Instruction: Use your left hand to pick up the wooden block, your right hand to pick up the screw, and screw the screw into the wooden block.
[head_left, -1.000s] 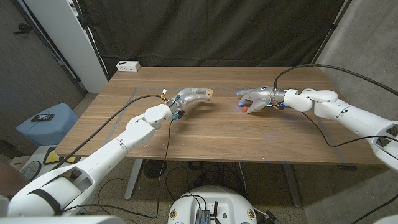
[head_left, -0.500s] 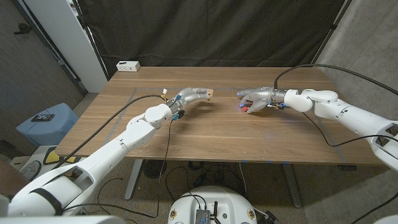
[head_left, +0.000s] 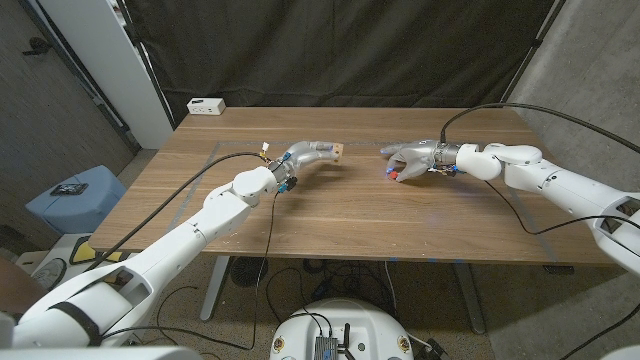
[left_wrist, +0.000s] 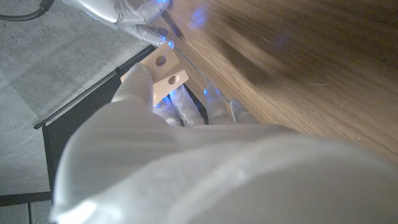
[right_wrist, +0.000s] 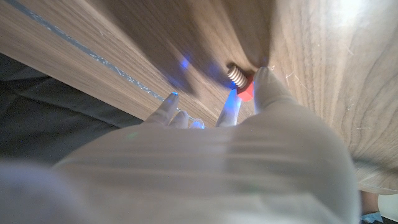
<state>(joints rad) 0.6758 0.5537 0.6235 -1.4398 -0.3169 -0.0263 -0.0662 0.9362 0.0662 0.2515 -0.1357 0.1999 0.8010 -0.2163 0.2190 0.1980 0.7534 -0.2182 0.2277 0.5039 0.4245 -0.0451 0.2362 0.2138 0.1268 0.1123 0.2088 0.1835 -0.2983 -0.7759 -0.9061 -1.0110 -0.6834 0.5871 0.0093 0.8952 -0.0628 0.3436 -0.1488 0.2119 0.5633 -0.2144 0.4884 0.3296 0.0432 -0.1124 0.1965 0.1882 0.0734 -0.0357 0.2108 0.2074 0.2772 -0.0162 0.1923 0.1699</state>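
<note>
My left hand (head_left: 308, 154) grips the small pale wooden block (head_left: 337, 152) at its fingertips, well above the table left of the middle. In the left wrist view the block (left_wrist: 163, 71) shows two round holes and sticks out past my fingers (left_wrist: 138, 81). My right hand (head_left: 412, 159) hovers low over the table (head_left: 330, 215) right of the middle, facing the left hand across a small gap. The screw (head_left: 396, 175), with a red head, sits under its fingers. In the right wrist view the screw (right_wrist: 239, 81) is pinched between thumb (right_wrist: 264, 84) and a finger, its threaded end close to the wood.
A white box (head_left: 207, 105) stands at the table's back left corner. Black cables run along both arms and over the table's right side. A blue stool (head_left: 73, 197) with a small device on it stands on the floor to the left. A dark curtain hangs behind.
The right hand has closed very slightly on the screw. The left hand and the block have stayed where they were.
</note>
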